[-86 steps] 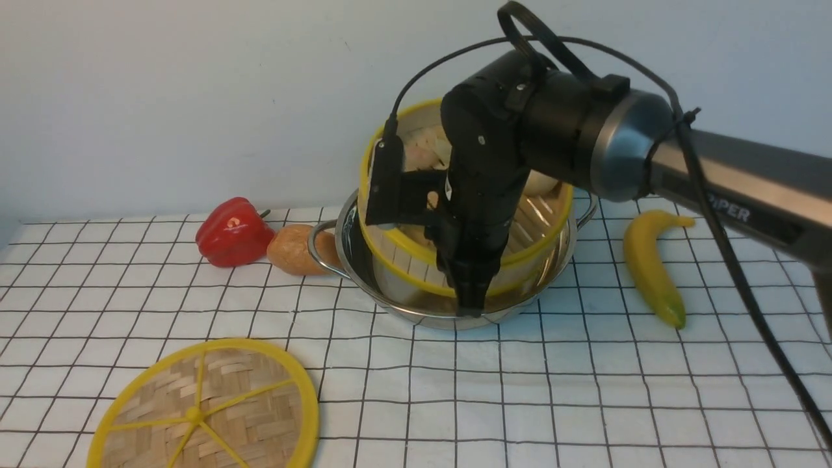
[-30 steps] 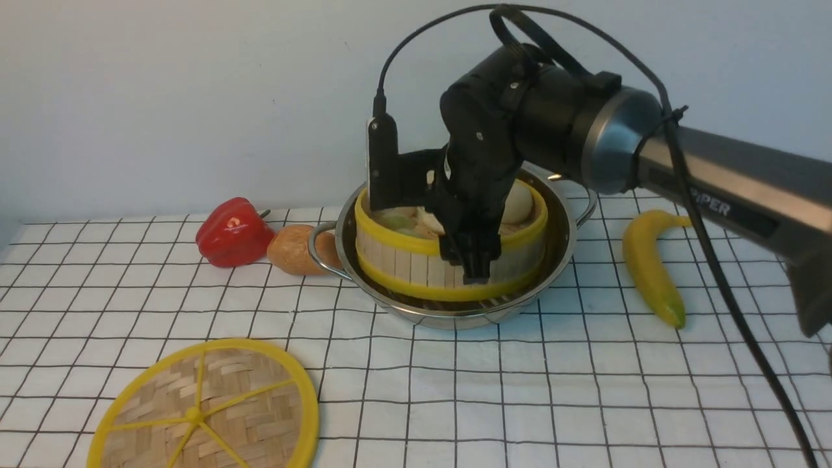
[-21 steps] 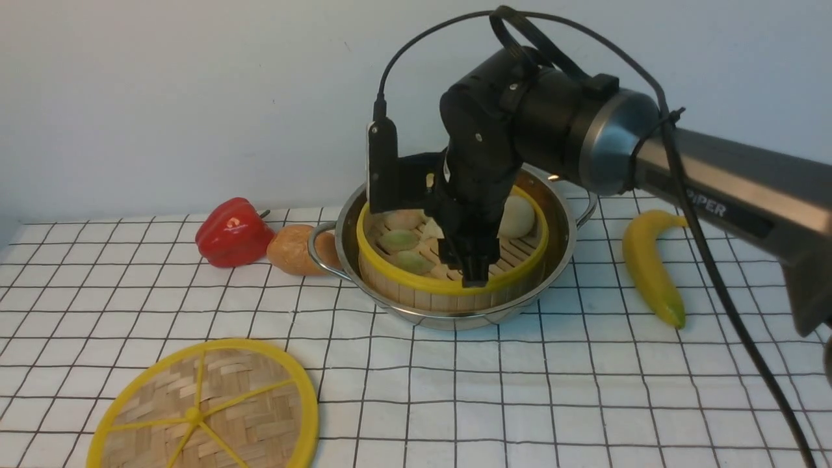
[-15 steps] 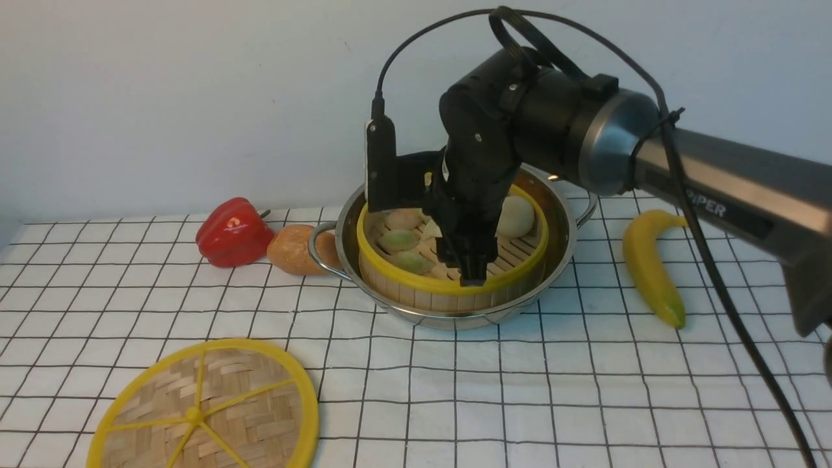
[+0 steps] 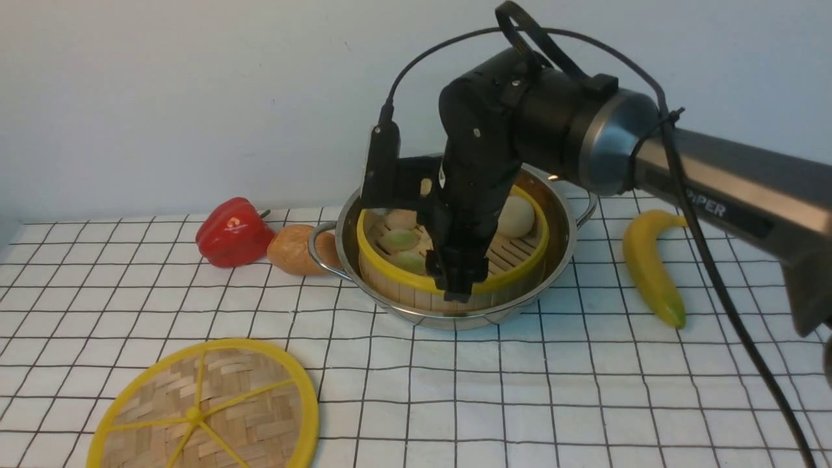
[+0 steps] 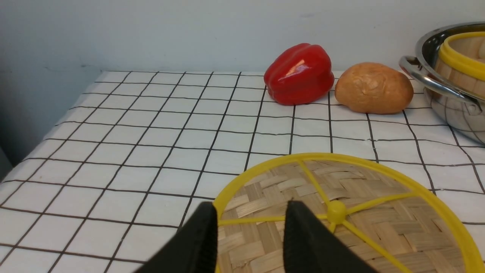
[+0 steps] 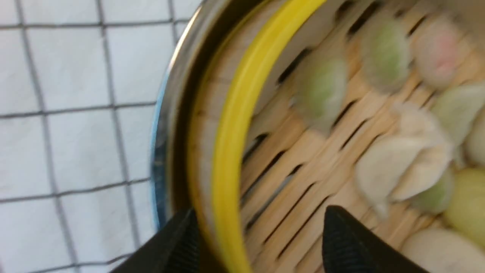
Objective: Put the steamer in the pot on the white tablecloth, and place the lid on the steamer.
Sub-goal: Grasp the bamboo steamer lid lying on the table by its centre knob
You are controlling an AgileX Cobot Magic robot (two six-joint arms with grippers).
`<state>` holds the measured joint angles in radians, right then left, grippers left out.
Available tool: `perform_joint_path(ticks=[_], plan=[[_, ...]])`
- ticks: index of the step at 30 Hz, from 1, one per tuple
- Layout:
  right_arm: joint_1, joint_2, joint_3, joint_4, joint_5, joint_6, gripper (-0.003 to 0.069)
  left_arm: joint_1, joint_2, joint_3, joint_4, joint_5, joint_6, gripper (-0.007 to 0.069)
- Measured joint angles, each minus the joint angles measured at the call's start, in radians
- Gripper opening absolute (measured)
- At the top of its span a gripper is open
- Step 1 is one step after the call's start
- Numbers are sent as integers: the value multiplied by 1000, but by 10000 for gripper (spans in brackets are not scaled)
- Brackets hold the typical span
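Note:
The steamer (image 5: 504, 281) sits level inside the pot (image 5: 390, 305) on the white tablecloth (image 5: 552, 390), with pale and green dumplings (image 7: 401, 167) on its slatted floor. My right gripper (image 5: 458, 289) points down at the steamer's near rim (image 7: 231, 151). It is open, one finger outside the rim and one inside, with gaps on both sides. The lid (image 5: 214, 403) lies flat at the front left. My left gripper (image 6: 252, 212) hovers open over the lid's edge (image 6: 360, 212), with nothing between its fingers. It is out of the front view.
A red pepper (image 5: 233, 232) and a brown bread roll (image 5: 292, 249) lie just left of the pot's handle. A yellow banana (image 5: 650, 266) lies to the pot's right. The right arm reaches in from the right above the cloth.
The steamer has dropped from a raised position down into the pot. The right gripper has shifted slightly left along the near rim. The lid has not moved.

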<state>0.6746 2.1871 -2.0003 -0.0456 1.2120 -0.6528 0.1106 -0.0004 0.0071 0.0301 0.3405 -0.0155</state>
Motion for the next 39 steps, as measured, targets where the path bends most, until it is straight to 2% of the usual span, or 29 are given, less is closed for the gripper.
perform_joint_path(ticks=[8,16,21,25,30,36,39], plan=[[0,-3,-78,135,16,29,440,0,0,0,0,0,0,243],[0,0,-86,175,16,61,440,0,0,0,0,0,0,243],[0,-51,-86,153,19,118,411,0,0,0,0,0,0,243],[0,-173,-91,203,18,158,350,0,0,0,0,0,0,243],[1,-185,-84,231,15,187,276,0,0,0,0,0,0,243],[0,-248,-67,221,24,359,50,0,0,0,0,0,0,243],[0,-356,-67,161,21,422,-11,0,0,0,0,0,0,243]])
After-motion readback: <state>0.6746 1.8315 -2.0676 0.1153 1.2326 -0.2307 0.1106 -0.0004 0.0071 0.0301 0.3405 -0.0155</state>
